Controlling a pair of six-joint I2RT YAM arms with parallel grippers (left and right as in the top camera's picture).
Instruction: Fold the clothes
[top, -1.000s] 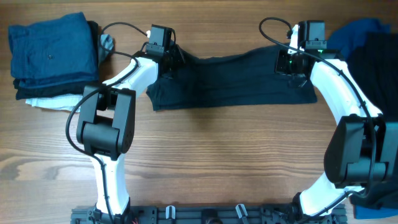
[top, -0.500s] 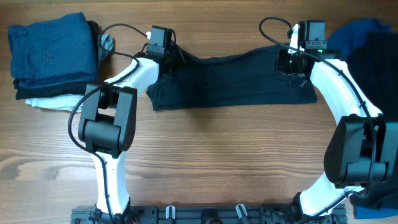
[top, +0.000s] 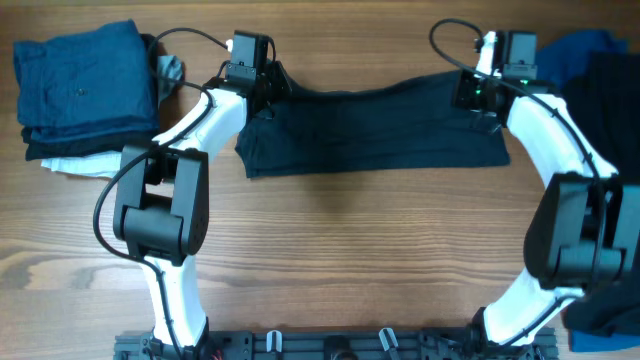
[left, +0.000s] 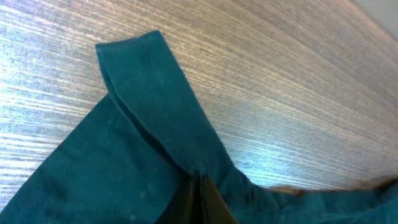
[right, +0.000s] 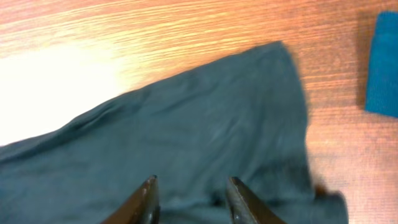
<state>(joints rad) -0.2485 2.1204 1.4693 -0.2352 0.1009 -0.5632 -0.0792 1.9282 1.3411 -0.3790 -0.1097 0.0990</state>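
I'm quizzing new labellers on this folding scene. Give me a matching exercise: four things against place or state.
1. near-black navy short-sleeved shirt
2. folded stack of blue, dark and white garments
3. loose blue and dark cloth heap
4. left gripper

A. far-left corner of the wooden table
B. shut on cloth
C. table's right edge
D. spread across the far middle

Pairs: 1-D, 2-A, 3-C, 4-B

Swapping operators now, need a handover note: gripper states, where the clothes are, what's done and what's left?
Left gripper: shut on the navy shirt at its far left corner.
Right gripper: open over the shirt's far right corner.
The shirt lies as a wide band across the table.
Done: folded stack at far left.
Left: finish folding this shirt, then the loose pile at right.
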